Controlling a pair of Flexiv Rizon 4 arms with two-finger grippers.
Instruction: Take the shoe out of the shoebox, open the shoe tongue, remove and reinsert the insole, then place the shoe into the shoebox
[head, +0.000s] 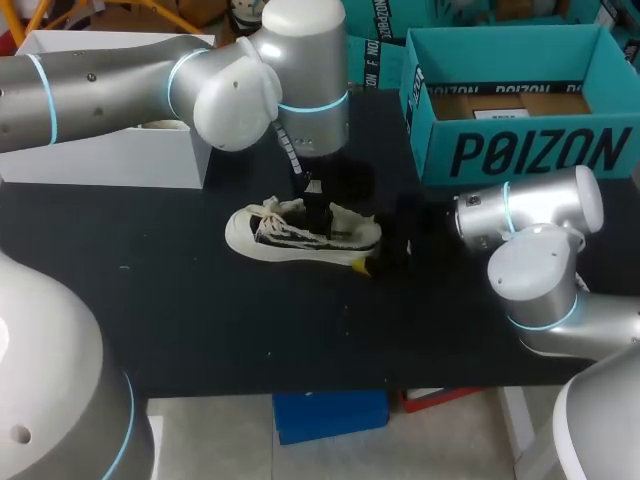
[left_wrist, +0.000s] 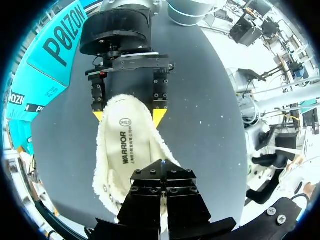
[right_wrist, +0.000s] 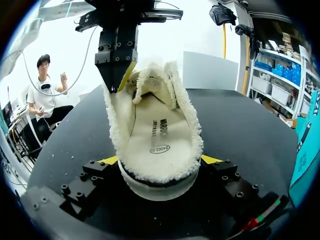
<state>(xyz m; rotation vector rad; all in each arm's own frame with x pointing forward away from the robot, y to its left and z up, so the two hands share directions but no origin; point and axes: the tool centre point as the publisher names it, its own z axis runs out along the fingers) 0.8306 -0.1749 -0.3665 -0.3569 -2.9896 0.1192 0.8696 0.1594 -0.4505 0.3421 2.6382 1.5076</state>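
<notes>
A cream fleece-lined shoe (head: 300, 236) lies on its sole on the black table (head: 200, 320), heel toward my right arm. Its insole (right_wrist: 159, 135) lies flat inside. My right gripper (right_wrist: 160, 160) has one yellow tip on each side of the heel and is shut on the shoe (right_wrist: 150, 100). From above, my left gripper (head: 315, 212) comes down into the shoe's mouth near the tongue, fingers shut (left_wrist: 162, 192). Whether it pinches anything is hidden. The teal shoebox (head: 510, 100) stands open at the back right.
A white box (head: 100, 150) stands at the back left under my left arm. A second teal box part (head: 375, 60) lies behind the middle. The table's front edge (head: 300, 388) runs well below the shoe.
</notes>
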